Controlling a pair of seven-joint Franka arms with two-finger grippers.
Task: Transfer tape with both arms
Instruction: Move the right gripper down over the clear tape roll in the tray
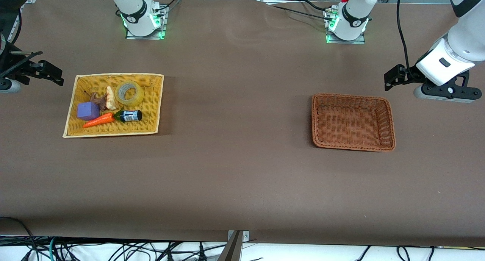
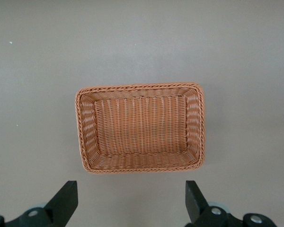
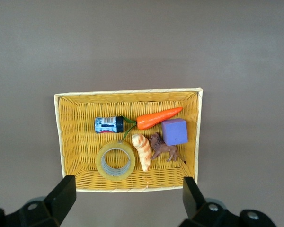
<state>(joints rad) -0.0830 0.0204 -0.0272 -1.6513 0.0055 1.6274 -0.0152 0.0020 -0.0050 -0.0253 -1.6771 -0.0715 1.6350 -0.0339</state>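
Brown covering runs across the whole table (image 1: 235,170), and nothing on it has been lifted yet. Taking the yellow basket (image 1: 72,119) as the landmark: nearest the front camera inside it lie the carrot (image 1: 98,120) and the small dark bottle (image 1: 129,116), with the purple block (image 1: 88,111) just beside the carrot. Farther in sit a brown toy animal (image 1: 100,100) and a pale, ridged toy piece (image 1: 111,97), and the tape (image 1: 129,93) lies flat in the corner nearest the right arm's base, touching or nearly touching the pale piece.

That crowding is the main risk, I judge. A finger lowered outside the roll could nudge the pale piece or catch the basket wall; one dropped through the hole needs clean aim. The slick, rounded roll may also slip or tilt when pinched.

Well toward the left arm's end stands the empty brown basket (image 1: 353,121). A mid-air handover could drop the roll if one side releases early.

The right gripper (image 3: 128,201) hangs above the yellow basket's edge, jaws wide apart and empty. The left gripper (image 2: 131,201) waits above the brown basket's edge, equally spread and empty.
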